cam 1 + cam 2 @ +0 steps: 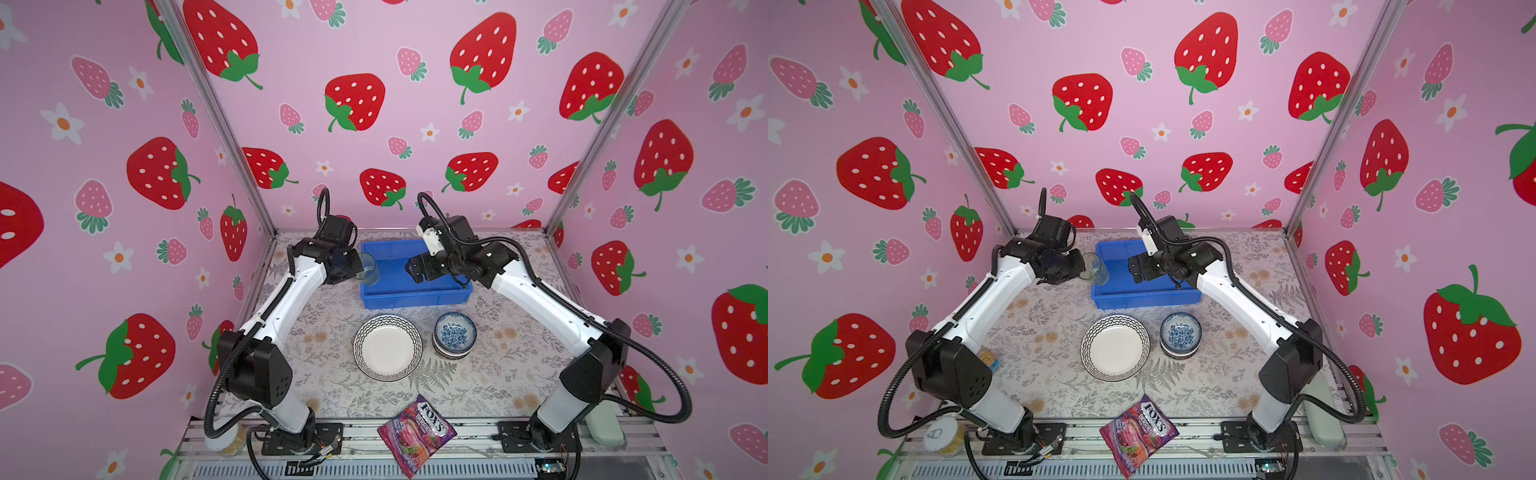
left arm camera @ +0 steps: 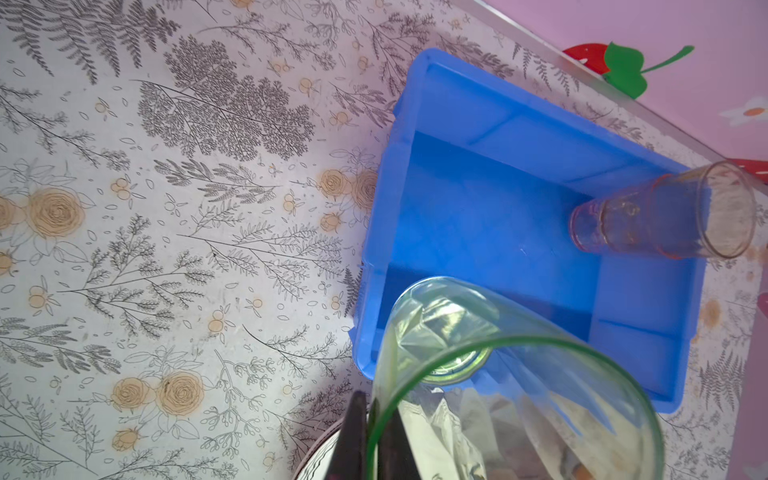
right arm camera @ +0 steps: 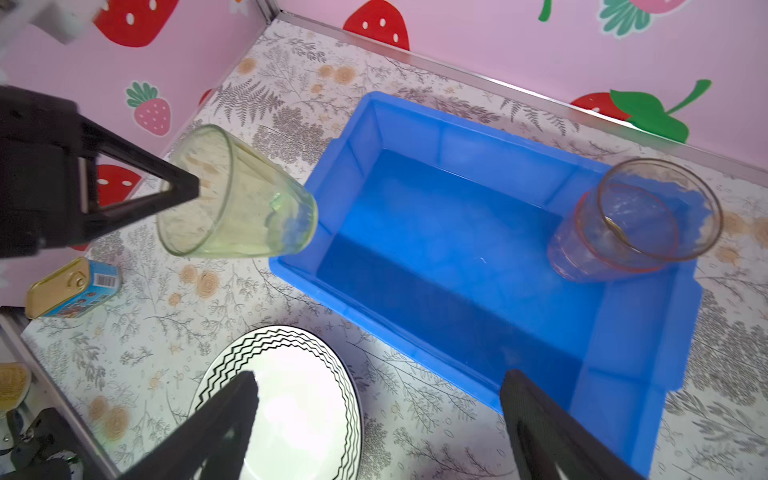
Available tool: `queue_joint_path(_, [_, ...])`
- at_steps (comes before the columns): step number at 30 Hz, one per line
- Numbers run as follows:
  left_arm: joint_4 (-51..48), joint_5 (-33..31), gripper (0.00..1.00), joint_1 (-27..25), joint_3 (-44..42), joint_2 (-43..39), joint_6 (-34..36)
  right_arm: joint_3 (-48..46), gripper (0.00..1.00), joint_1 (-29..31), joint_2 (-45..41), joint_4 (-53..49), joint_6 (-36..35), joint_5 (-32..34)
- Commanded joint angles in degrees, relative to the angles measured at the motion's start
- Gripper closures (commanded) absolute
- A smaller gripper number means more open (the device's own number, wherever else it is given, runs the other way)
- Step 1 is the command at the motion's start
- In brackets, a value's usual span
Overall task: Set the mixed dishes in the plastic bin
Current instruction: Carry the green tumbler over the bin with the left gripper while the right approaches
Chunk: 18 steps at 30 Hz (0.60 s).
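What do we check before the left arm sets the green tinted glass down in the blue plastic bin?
1. Left gripper shut on green tinted glass rim: ok.
2. Glass fully over blue plastic bin: not ok, only its base reaches the rim.
3. Glass upright: not ok, tilted.
4. Bin floor free; pink tinted glass stands in a corner: ok.
5. Right gripper open, apart from green glass: ok.

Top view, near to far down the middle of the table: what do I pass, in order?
In order: candy bag → zigzag plate → blue bin. I left out the bowl stack because it sits level with the plate.
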Motion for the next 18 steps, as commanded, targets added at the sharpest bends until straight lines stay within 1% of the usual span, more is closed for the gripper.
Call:
queue_joint_path(1, [-0.1, -0.4, 1.0, -1.5, -0.9, -0.7, -3.1, 2.7, 0.08, 0.5, 2.3, -1.0, 1.6, 0.0])
queue_joint_path(7, [1.1, -2.2, 1.0, -4.8, -1.3, -0.5, -6.1, 6.2, 0.12, 1.6, 5.7, -1.3, 2.1, 0.1])
queue_joint_path(13, [0.2, -3.9, 1.0, -7.1, 0.9, 1.9, -7.0, 10.7, 0.17, 2.4, 9.4, -2.3, 1.6, 0.3])
queue_joint_path(18, [-0.5, -5.8, 1.0, -8.6, 2.4, 3.4, -7.4, 12.6, 0.18, 3.0, 11.7, -2.5, 1.5, 0.3])
